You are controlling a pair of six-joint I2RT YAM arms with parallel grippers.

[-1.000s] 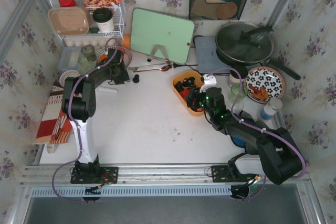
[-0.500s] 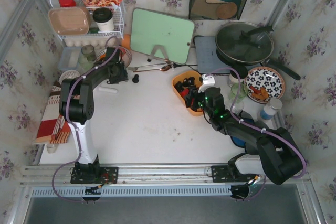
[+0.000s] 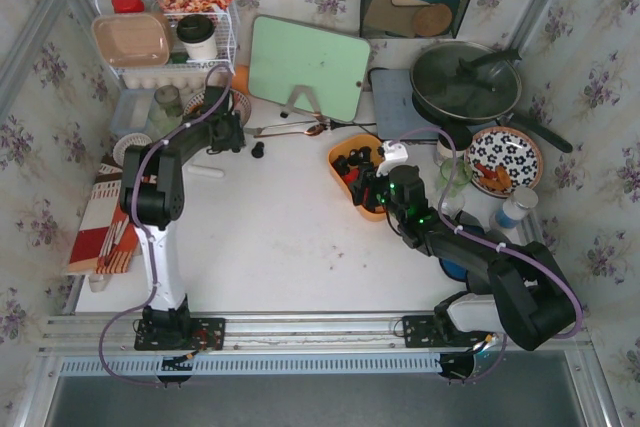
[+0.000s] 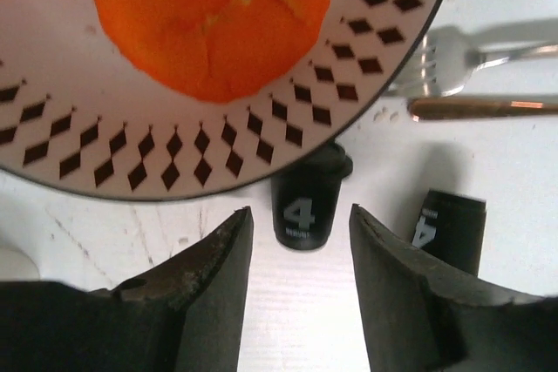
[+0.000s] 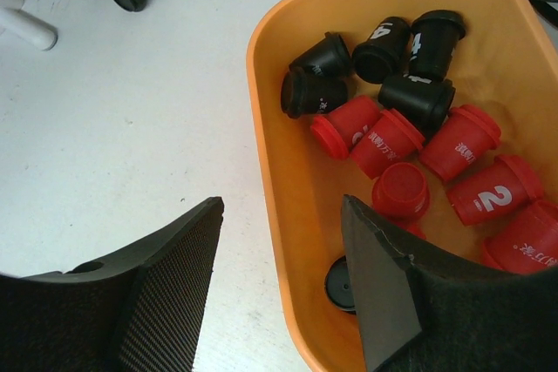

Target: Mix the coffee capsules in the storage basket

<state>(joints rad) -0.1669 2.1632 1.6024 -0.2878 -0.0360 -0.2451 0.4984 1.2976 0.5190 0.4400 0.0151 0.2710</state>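
Jaws wide on both arms, white table (image 5: 131,128) beneath.
A black capsule (image 4: 303,208) stands just ahead of my left gripper (image 4: 298,219), at the plate (image 4: 174,158) rim; my right gripper (image 5: 281,205) straddles the basket (image 5: 266,141) wall, capsules (image 5: 384,141) inside.

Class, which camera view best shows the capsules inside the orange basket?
The right wrist view: the orange basket is close and its red and black capsules show separately. The top external view shows it small, partly behind the right arm. The left wrist view shows only two loose black capsules beside a plate.

Left hand (image 4: 298,219) jaws apart, arm stretched far forward; right hand (image 5: 281,211) jaws apart, arm angled forward-left.
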